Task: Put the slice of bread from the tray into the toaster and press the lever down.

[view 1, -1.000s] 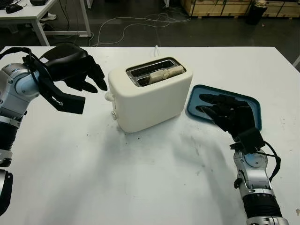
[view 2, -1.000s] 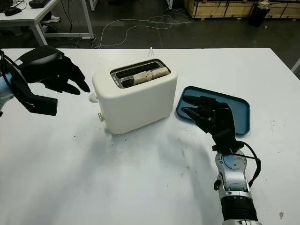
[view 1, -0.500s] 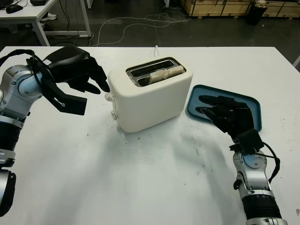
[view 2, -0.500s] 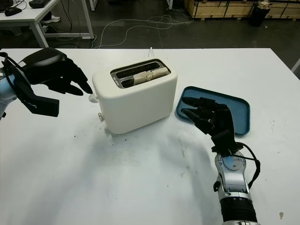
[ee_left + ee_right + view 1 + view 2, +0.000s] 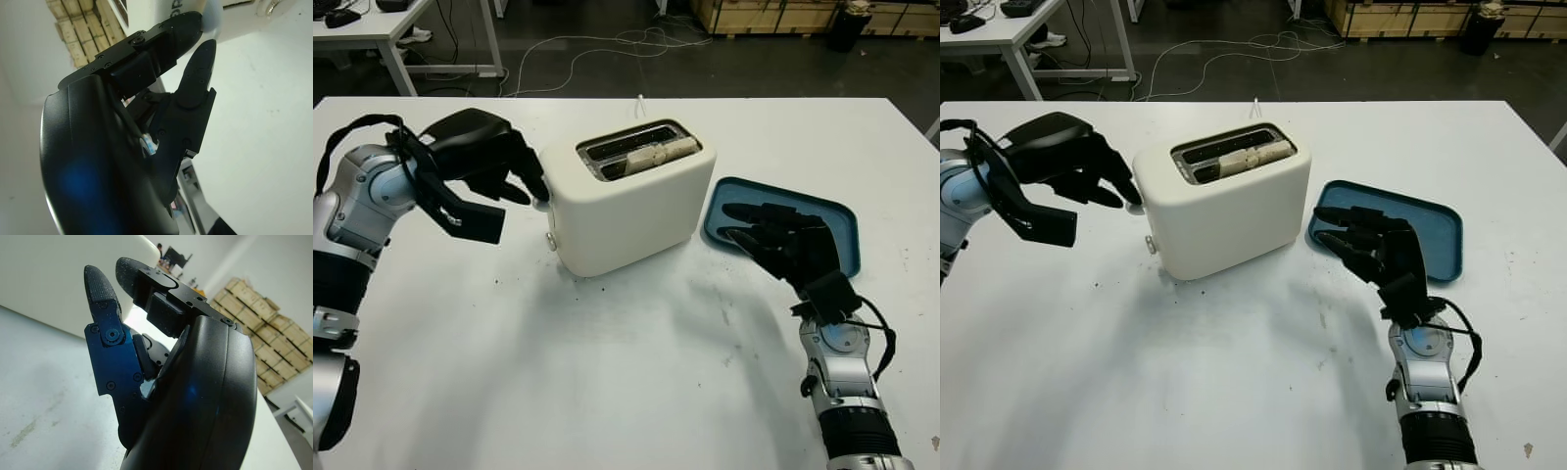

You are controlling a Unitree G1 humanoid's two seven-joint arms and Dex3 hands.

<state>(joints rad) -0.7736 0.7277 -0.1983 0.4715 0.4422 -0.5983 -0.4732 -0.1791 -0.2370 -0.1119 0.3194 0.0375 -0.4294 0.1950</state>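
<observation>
A cream toaster (image 5: 626,211) stands mid-table with a slice of bread (image 5: 656,155) upright in its nearer slot, the top edge showing. My left hand (image 5: 530,188) is at the toaster's left end, open, its fingertips (image 5: 208,19) touching the top of the pale lever knob (image 5: 1135,207). The blue tray (image 5: 837,220) lies right of the toaster and holds nothing. My right hand (image 5: 769,235) is open, hovering over the tray's near left corner.
The white table (image 5: 607,372) has wide free room in front of the toaster and a few dark crumbs. Its far edge runs behind the toaster; beyond it are floor cables (image 5: 607,44), another table (image 5: 382,29) and wooden crates (image 5: 773,15).
My left hand has moved right and down from open air beside the toaster until its fingertips reach the lever knob. The right hand has barely shifted, and the bread and toaster are unchanged.
</observation>
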